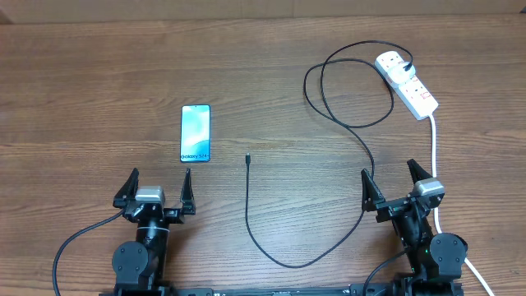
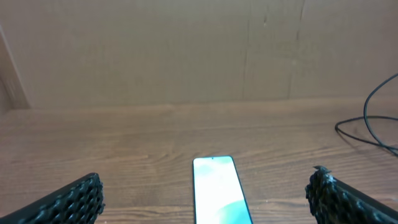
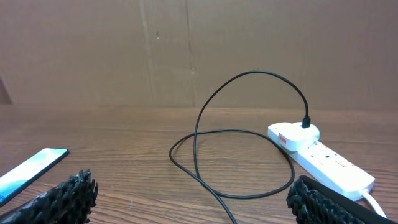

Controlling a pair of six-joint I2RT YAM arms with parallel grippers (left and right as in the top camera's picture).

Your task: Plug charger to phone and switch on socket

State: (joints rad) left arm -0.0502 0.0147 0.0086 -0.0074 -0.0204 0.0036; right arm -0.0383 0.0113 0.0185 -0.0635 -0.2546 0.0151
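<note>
The phone [image 1: 196,133] lies flat, screen up, left of centre; it also shows in the left wrist view [image 2: 219,190] and the right wrist view [image 3: 31,168]. The charger's black cable [image 1: 343,123] loops from a white plug in the socket [image 1: 407,83] at the far right and runs to its connector tip [image 1: 247,156], lying loose right of the phone. The cable [image 3: 205,127] and socket [image 3: 317,155] show in the right wrist view. My left gripper [image 1: 158,188] is open and empty just in front of the phone. My right gripper [image 1: 394,183] is open and empty, near the table's front right.
The socket's thick white cord [image 1: 435,156] runs down the right side past my right arm. A cardboard wall [image 2: 186,50] stands behind the wooden table [image 1: 99,82].
</note>
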